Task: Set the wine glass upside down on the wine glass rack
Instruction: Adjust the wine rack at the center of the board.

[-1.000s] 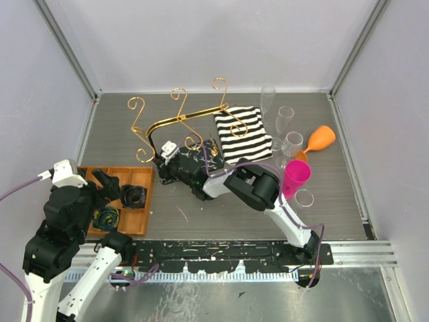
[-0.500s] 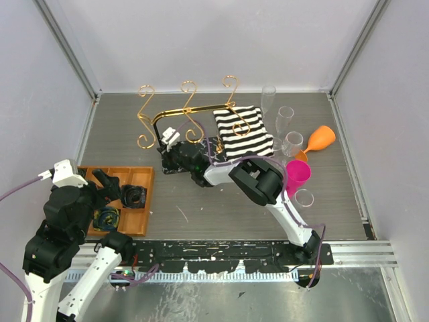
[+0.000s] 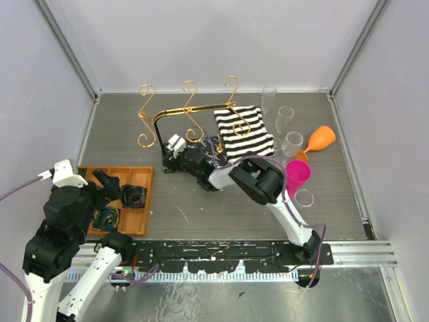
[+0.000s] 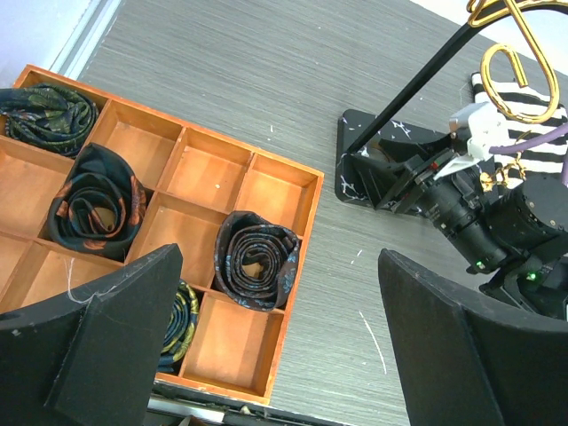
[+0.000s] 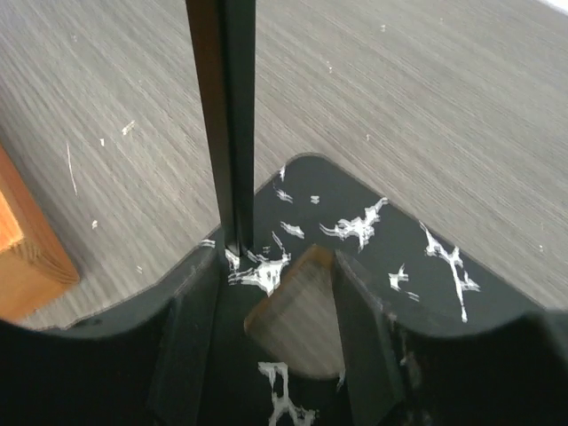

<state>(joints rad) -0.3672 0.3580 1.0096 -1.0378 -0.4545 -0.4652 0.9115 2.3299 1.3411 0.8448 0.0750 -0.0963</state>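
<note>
Nearest us, the left claw [image 4: 280, 262] hangs spread wide and empty over the wooden tray [image 4: 306, 231], taking no part. Further in, the right claw [image 5: 275, 275] sits at the foot of the wine glass rack [image 3: 194, 109]. A second ago the rack was leaning over in its grip. Now it stands upright on its black marbled base [image 5: 382, 222], hooks up, and the claw has loosened: its fingers are apart, the black post [image 5: 222, 115] is just ahead of them, and nothing is pinched. We take this to mean the rack is set and ready, while fetching the glass is not yet begun. The wine glass [image 3: 292, 142] is, we think, one of the clear stemmed ones standing at the right of the worktop [image 3: 181, 221]. They are well apart from the rack, with the striped cloth [image 3: 242, 131] between; which one is meant we cannot tell.

In the overhead view the right arm covers most of the base and its own fingers. The wrist view cuts off the hooks, and a brownish wedge between the fingers is hard to make out.
</note>
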